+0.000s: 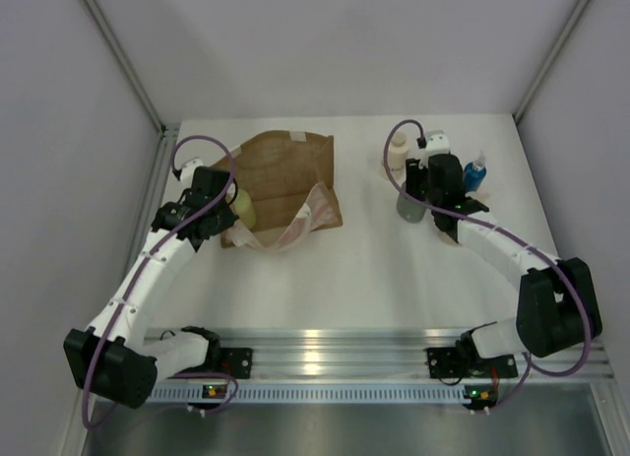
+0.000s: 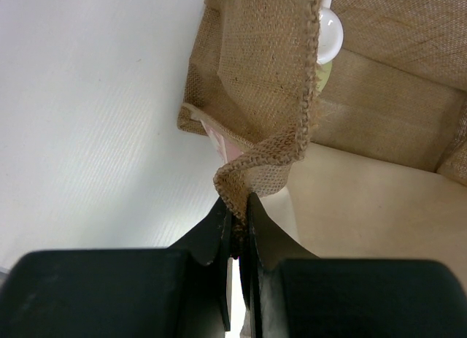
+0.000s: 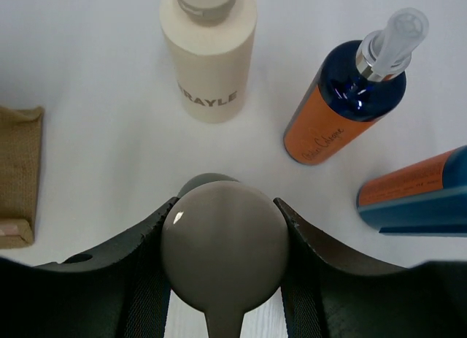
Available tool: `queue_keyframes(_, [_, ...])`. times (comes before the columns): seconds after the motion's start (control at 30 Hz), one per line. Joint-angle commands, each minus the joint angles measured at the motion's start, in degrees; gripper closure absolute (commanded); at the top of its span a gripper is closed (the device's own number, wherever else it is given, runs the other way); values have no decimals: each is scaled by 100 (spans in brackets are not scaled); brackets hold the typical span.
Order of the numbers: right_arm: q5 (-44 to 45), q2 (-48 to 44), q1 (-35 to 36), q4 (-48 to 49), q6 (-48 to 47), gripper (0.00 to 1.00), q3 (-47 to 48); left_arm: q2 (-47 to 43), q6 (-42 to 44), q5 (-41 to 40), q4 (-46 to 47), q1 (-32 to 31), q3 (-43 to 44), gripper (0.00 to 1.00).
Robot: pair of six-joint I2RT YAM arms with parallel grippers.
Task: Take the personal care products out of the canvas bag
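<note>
The canvas bag (image 1: 287, 180) lies on the table's left half, mouth toward the arms, with cream handles (image 1: 300, 223). My left gripper (image 1: 215, 216) is shut on the bag's woven rim (image 2: 271, 152), jaws pinching the fabric (image 2: 239, 206). Inside the mouth lies a yellow-green bottle (image 1: 243, 208) with a white cap (image 2: 329, 31). My right gripper (image 1: 417, 192) is shut on a grey-green bottle (image 3: 225, 243), held upright at the back right. Whether its base touches the table I cannot tell. Beside it stand a cream bottle (image 3: 210, 57) and a blue-and-orange pump bottle (image 3: 341, 108).
Another orange-and-blue container (image 3: 416, 196) lies at the right edge of the right wrist view. A white-capped bottle (image 1: 436, 143) and a blue bottle (image 1: 475, 172) stand beside the right gripper. Grey walls enclose the table on three sides. A metal rail (image 1: 325, 343) runs along the near edge.
</note>
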Motion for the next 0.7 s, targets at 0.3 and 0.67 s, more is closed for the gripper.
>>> queue_keyframes(0.3, [71,-174,-81,2186,275,71,-160,82,142,315,-343,3,-95,100])
queue_keyframes(0.67, [-122,-376,-55,1168,309,17,577,56,72,174,-334,3,19,100])
